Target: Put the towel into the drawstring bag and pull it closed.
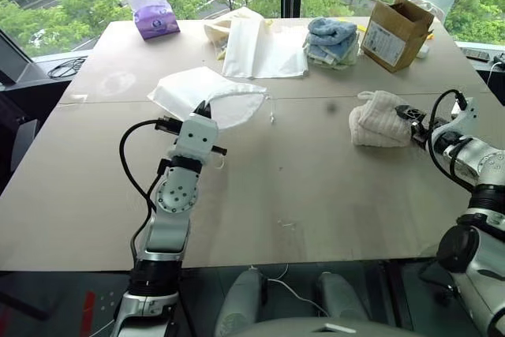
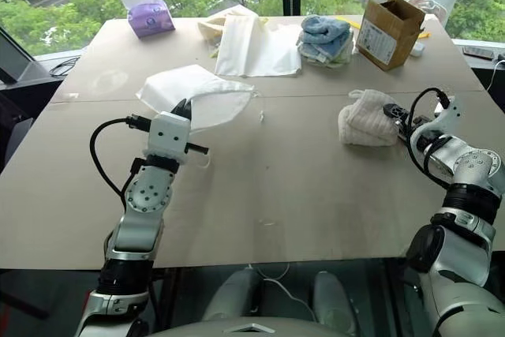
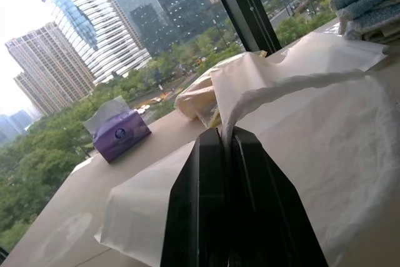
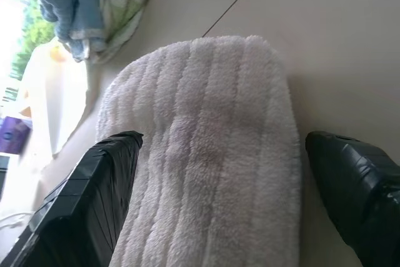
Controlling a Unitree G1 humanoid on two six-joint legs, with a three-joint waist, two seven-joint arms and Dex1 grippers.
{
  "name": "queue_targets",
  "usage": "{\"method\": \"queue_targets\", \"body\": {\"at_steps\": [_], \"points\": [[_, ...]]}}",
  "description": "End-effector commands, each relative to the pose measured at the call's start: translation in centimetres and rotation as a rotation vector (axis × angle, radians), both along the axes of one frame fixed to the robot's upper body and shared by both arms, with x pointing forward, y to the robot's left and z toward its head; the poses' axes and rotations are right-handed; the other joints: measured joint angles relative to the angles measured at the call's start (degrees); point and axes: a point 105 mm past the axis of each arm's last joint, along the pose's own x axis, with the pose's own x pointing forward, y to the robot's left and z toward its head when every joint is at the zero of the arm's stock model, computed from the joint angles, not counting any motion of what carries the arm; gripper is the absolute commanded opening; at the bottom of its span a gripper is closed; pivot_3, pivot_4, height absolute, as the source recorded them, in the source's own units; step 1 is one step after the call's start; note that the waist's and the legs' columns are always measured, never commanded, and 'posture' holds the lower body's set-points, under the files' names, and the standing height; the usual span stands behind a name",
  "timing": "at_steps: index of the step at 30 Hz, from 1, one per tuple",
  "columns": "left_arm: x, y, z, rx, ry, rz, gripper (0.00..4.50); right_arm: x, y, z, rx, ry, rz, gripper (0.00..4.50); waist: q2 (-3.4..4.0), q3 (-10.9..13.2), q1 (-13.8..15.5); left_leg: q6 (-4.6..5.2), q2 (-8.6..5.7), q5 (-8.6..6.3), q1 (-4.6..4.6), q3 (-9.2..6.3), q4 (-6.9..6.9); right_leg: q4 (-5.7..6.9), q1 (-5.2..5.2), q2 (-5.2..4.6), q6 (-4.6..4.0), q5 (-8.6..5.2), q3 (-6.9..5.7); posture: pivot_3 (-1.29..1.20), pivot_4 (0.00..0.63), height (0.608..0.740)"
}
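1. Your towel [image 1: 379, 118] is a cream, ribbed terry bundle, folded soft and thick, lying on the right side of the desk [image 1: 300, 187].
2. Your right hand [image 4: 219, 173] is released, its two black fingers spread wide with the towel's end between them; you cannot tell whether either finger touches the cloth.
3. Your drawstring bag [image 1: 209, 94] is thin, white and slightly see-through, left of centre, one edge held up off the desk, with a white cord trailing at its right edge.
4. Your left hand [image 3: 226, 154] is clenched on the drawstring bag's near edge, pinching a fold of the fabric.
5. The cardboard box [image 1: 394, 33] at the far right carries a white label, and the purple tissue pack [image 1: 155, 20] a round mark; neither is readable.
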Motion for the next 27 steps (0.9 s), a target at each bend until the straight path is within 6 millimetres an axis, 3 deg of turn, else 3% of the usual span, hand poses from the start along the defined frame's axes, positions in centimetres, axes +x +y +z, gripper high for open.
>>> {"method": "queue_targets", "body": {"at_steps": [1,9,12,19,20,24,27], "points": [[-0.6,-0.1,1.6,0.01,-0.062,-0.004,0.12,-0.4,3.0,0.3,0.134,-0.005,0.132,4.5,0.0,0.0,-0.37,0.0,0.01,0.0,0.01,0.03,0.0,0.01,0.0,0.01,0.0,0.0,0.03,0.0,0.15,0.74],[-0.4,-0.4,1.7,0.02,-0.058,-0.023,0.12,0.1,6.5,-1.4,0.18,0.033,0.205,4.5,0.01,0.0,-0.72,0.01,0.15,-0.01,0.13,0.22,0.0,0.07,-0.02,0.11,0.0,0.0,0.19,0.0,0.15,0.74],[-0.3,-0.5,1.7,0.012,-0.053,-0.037,0.0,0.4,7.2,-1.6,0.186,0.028,0.211,3.69,0.0,-0.01,-1.11,0.01,0.19,-0.01,0.17,0.28,0.01,0.09,-0.02,0.15,-0.01,0.01,0.24,0.0,0.15,0.74],[0.3,-0.8,1.6,-0.019,-0.025,-0.074,0.0,1.1,7.8,-1.4,0.199,-0.008,0.199,0.26,-0.08,-0.06,-1.93,0.01,0.22,-0.01,0.13,0.45,0.09,0.49,-0.29,0.18,-0.01,0.01,0.47,0.0,0.15,0.74],[0.5,-0.7,1.5,-0.035,-0.014,-0.08,0.0,1.0,7.9,-1.2,0.203,-0.022,0.202,0.01,-0.08,-0.05,-1.9,0.01,0.22,-0.01,0.16,0.47,0.17,0.61,-0.29,0.18,-0.01,0.01,0.49,0.0,0.15,0.74],[1.2,-1.6,1.4,-0.148,0.043,-0.164,0.0,-0.5,9.6,3.5,0.298,-0.241,0.349,0.01,0.01,0.02,-1.76,0.01,0.2,0.0,0.14,0.43,0.3,0.81,-0.32,0.18,0.0,0.01,0.48,0.0,0.15,0.74],[1.7,-2.2,1.9,-0.217,0.066,-0.216,0.0,-3.0,11.2,6.9,0.336,-0.405,0.502,0.01,0.11,0.08,-1.61,0.01,0.19,0.0,-0.04,0.41,0.3,0.89,-0.5,0.19,0.0,0.01,0.48,0.0,0.15,0.74]]}}
